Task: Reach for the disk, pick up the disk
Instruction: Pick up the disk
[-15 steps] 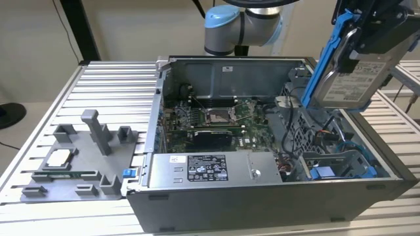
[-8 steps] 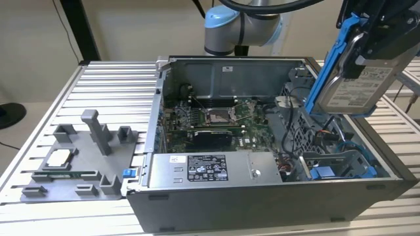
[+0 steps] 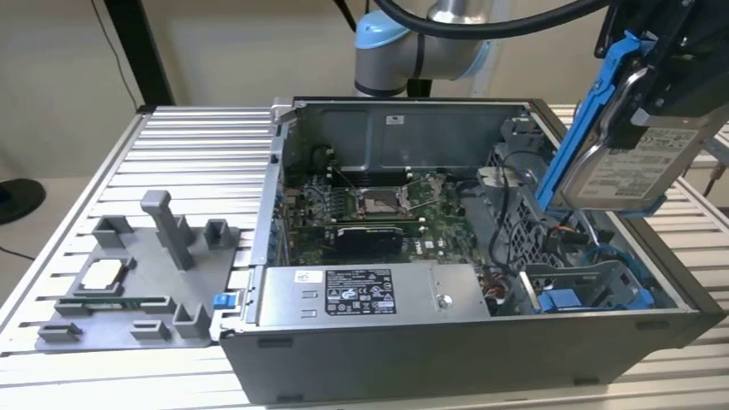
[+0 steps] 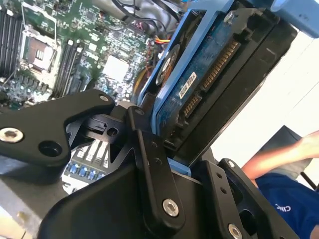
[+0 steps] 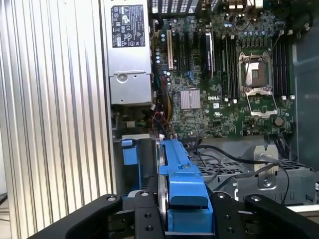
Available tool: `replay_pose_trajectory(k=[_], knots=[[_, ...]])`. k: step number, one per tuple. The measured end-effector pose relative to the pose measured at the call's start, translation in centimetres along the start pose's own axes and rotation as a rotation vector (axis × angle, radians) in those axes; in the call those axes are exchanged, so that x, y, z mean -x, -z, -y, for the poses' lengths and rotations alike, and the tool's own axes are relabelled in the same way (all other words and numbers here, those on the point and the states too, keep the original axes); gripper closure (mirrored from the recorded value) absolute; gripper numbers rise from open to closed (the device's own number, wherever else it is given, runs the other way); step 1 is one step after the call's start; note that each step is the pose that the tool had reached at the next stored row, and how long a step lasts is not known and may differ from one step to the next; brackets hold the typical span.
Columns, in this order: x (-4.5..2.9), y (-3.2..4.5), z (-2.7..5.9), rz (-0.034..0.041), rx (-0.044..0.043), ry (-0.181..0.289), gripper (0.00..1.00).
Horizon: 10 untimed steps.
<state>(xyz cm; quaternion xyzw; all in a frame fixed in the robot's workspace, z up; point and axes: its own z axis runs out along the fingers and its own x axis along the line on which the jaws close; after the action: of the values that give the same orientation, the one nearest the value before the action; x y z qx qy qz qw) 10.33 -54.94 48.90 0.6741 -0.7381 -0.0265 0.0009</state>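
Note:
The disk point(image 3: 624, 166), a silver-grey drive with a white label in a blue bracket, hangs tilted above the open computer case's side on the exterior view's right. My gripper point(image 3: 651, 115) is shut on its upper end, well clear of the case floor. In the first wrist view the blue bracket point(image 5: 182, 174) sits clamped between the black fingers point(image 5: 144, 214). In the second wrist view the disk's point(image 4: 209, 79) blue circuit-board underside and connector face the camera, held in the gripper point(image 4: 179, 164).
The open computer case point(image 3: 456, 359) holds a motherboard point(image 3: 376, 205), a grey power supply box point(image 3: 364, 295) and an empty blue drive bay point(image 3: 569, 295). A grey fixture plate point(image 3: 125, 299) with a small chip lies on the slatted table at the exterior view's left. A person's arm point(image 4: 279, 159) is nearby.

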Motion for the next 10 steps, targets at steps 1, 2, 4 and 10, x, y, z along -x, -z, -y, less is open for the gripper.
replay_pose_trajectory(k=[1, 2, 4, 10], knots=[[-0.27, 0.01, 0.02, -0.0001, 0.0000, 0.000, 1.00], [-0.53, 0.02, 0.05, 0.0000, 0.0000, 0.000, 1.00], [-1.01, 0.04, 0.10, -0.0002, 0.0000, 0.000, 1.00], [-2.20, 0.06, 0.29, -0.0001, 0.0000, 0.000, 1.00]])
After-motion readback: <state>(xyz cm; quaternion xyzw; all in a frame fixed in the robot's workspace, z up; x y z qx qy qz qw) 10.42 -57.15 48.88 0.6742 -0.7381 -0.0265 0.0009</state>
